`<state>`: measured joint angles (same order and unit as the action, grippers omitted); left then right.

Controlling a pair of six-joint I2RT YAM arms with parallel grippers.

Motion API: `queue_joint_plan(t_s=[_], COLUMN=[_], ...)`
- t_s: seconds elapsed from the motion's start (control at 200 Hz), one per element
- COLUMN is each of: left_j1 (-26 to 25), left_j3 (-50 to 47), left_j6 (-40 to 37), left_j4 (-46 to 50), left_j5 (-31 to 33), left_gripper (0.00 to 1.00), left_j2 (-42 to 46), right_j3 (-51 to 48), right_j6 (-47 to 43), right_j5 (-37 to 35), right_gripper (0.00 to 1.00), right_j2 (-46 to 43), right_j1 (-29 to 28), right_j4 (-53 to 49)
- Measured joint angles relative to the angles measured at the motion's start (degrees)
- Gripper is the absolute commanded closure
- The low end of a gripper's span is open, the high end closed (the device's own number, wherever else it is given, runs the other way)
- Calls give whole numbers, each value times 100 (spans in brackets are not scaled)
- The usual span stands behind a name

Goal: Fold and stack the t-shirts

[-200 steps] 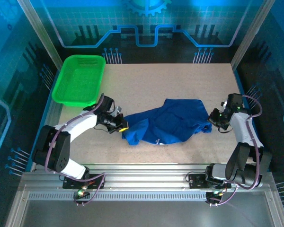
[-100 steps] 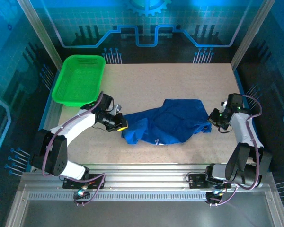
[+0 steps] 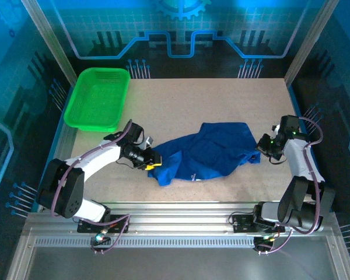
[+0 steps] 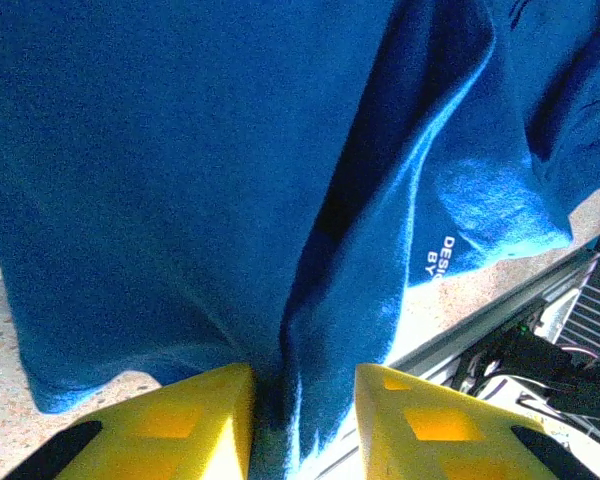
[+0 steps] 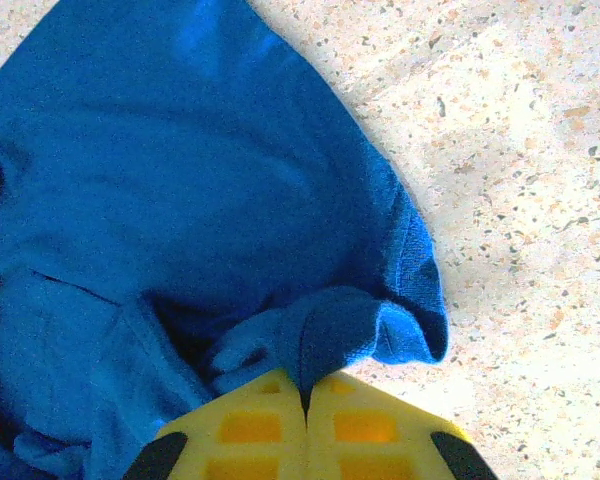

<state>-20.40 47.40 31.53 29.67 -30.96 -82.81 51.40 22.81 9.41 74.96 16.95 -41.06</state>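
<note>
T-shirt (image 3: 201,151), blue and crumpled, lay mid-surface (image 3: 221,99), well apart from the green basket (image 3: 96,99) at 10 o'clock. At its 8 o'clock end the left gripper (image 4: 302,385) had its fingers parted, a fold of cloth loose between them. At 3 o'clock the right gripper (image 5: 305,385), pressed together, pinched a hem. Spreading the cloth flat seemed the step in hand; next, the left gripper likely needed a fresh hold on a corner.

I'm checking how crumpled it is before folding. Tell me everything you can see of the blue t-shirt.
The t-shirt is royal-blue, soft cloth, crumpled, lying unfolded across the middle of the table. Small white lettering shows near one edge. The right gripper pinches a bunched edge at its right end; a fold runs between the parted fingers of the left gripper at its left end.
</note>
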Motion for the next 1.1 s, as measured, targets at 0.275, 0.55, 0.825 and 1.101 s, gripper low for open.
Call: queue_joint_plan(t_s=[0.275, 0.55, 0.825, 1.101], left_j1=[-103, -190, -201, -195], left_j3=[0, -76, -85, 501], left_j6=[0, 9, -28, -42], left_j4=[50, 142, 210, 629], left_j5=[-184, -234, -81, 619], left_gripper=[60, 70, 100, 100], left_j2=[286, 367, 184, 236], right_j3=[0, 0, 0, 39], right_j6=[0, 0, 2, 7], right_j5=[0, 2, 2, 175], right_gripper=[97, 97, 98, 99], right_j2=[-2, -2, -2, -363], right_j1=[0, 0, 0, 0], right_j4=[-7, -4, -4, -7])
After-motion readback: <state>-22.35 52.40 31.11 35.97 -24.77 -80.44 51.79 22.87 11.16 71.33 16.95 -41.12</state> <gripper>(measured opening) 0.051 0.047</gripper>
